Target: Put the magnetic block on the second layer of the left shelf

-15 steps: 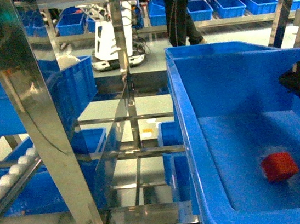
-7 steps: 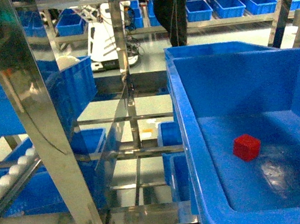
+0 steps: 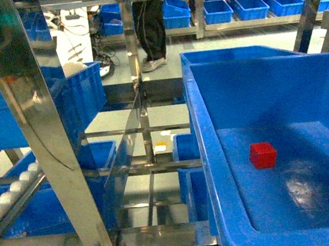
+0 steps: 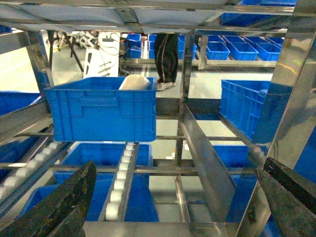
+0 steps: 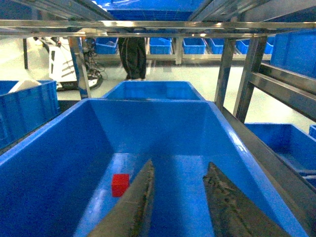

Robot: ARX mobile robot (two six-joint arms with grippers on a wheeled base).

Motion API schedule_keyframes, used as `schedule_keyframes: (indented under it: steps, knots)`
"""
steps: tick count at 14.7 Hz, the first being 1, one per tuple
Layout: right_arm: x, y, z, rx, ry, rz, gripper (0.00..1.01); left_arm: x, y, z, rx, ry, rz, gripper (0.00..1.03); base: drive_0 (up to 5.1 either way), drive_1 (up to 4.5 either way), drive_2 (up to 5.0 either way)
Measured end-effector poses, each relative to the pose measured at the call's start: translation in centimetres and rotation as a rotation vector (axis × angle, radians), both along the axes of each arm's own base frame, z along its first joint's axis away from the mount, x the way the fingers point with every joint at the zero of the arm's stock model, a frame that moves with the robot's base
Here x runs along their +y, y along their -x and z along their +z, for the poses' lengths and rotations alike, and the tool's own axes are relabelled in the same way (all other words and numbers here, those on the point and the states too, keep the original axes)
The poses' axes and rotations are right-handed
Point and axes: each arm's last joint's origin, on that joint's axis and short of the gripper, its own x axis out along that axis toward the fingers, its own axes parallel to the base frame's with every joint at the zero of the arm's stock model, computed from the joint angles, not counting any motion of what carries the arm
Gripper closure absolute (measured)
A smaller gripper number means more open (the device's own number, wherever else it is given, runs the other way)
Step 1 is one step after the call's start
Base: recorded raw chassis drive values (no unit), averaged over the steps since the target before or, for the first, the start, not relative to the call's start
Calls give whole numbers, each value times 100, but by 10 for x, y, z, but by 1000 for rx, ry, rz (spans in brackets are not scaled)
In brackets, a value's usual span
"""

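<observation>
Magnetic block (image 3: pixel 262 154) inside blue crate (image 3: pixel 208 153), seemingly loose.

Head and upper body of the standing person (image 3: pixel 151 30) (dark trousers) behind the top rail; face unseen

Shiny stainless-steel rack (image 3: pixel 46 144) with square mirror-like posts, flat rails and white roller tracks (image 4: pixel 121 182), filling the near scene from left to right. On the right, resting on its tier, a large blue crate (image 3: pixel 219 170) with a small red magnetic block (image 3: pixel 263 155) lying on its floor, toward the left wall. On the left, farther back, another blue crate (image 4: pixel 101 113) sitting on the rollers, with more blue bins (image 3: pixel 99 156) on the tier below.
</observation>
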Motion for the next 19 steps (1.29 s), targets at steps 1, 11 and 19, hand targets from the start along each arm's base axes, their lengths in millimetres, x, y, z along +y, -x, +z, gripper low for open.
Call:
schedule_keyframes:
  steps: [1,11,19]
  knots:
    - [0,4,-5,-7,3,0,84,0,0,0,-1,0,0,5,0,0,0]
    - [0,23,-32,-15,10,0,99,0,0,0,0,0,0,5,0,0,0]
    - [0,37,-41,-13,10,-1,99,0,0,0,-1,0,0,5,0,0,0]
